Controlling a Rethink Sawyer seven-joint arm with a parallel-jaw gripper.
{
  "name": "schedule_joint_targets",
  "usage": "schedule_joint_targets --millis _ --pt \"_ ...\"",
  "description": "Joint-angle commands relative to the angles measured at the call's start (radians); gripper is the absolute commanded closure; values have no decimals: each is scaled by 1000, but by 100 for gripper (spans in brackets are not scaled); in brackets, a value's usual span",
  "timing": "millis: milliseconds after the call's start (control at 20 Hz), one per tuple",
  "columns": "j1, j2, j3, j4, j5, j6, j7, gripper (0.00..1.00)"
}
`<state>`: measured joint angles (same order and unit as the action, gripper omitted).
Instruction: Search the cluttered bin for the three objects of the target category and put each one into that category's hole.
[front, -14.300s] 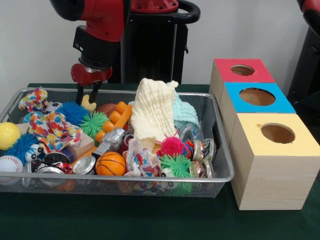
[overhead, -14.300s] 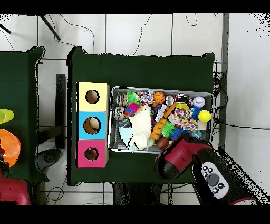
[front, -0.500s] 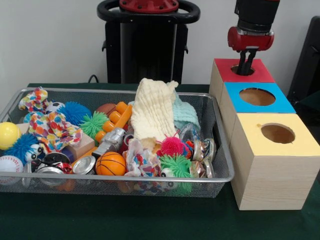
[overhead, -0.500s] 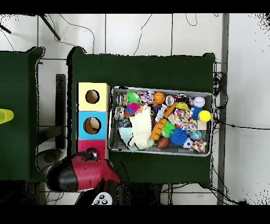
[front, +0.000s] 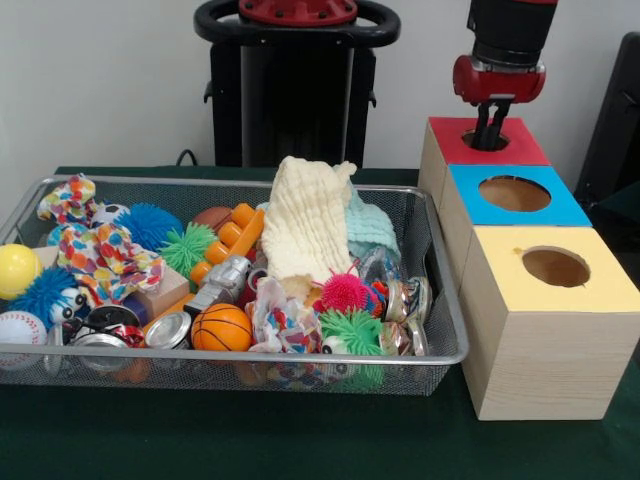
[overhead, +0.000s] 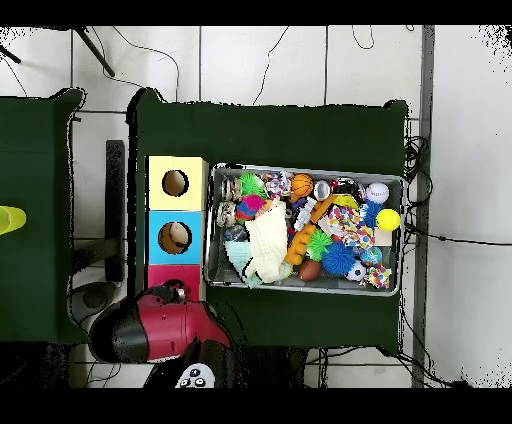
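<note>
Wire basket (front: 440, 352): silver mesh, wide and shallow, on the green-covered table (front: 250, 440); it lay beside a row of three wooden boxes. Contents were heaped: a pale yellow cloth (front: 308, 225) draped over the middle, a small basketball (front: 221, 327), a yellow ball (front: 18, 268), a baseball (front: 20, 327), pink (front: 346, 292), green (front: 352, 330) and blue (front: 148, 226) spiky balls, an orange studded block (front: 232, 240), tin cans (front: 168, 331) and spotted fabric (front: 108, 258). A furry blue toy with white eyes could be made out in the heap.

Boxes: red-topped (front: 447, 143) farthest from the front camera, then blue-topped (front: 462, 198), then yellow-topped (front: 620, 290); each had one round hole.

Gripper (front: 489, 140): hung at the red box's hole (front: 472, 139), its dark fingers (front: 483, 128) close together and reaching into the opening. Whether they held anything could not be told. In the overhead view the red arm (overhead: 160, 325) covered that box.

Writing: no label or brand was legible.
</note>
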<state>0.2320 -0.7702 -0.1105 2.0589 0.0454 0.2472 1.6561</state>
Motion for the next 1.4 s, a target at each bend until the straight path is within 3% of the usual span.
schedule_joint_targets --millis 50,300,400,550,650,800,950,1150,1400 --pt "-52 -150 50 24 50 209 150 100" --pt "-97 -340 88 63 84 408 87 100" --pt "-105 -375 75 56 78 465 62 100" --pt "-125 -377 15 8 -8 506 6 100" --pt "-266 -365 81 83 15 386 -128 100" --pt "-505 -276 210 128 -45 191 -307 100" --pt "-589 -210 222 64 -222 120 -300 100" --pt "-707 -123 295 17 -383 39 -277 100" --pt "-767 -91 353 -10 -488 50 -209 100"
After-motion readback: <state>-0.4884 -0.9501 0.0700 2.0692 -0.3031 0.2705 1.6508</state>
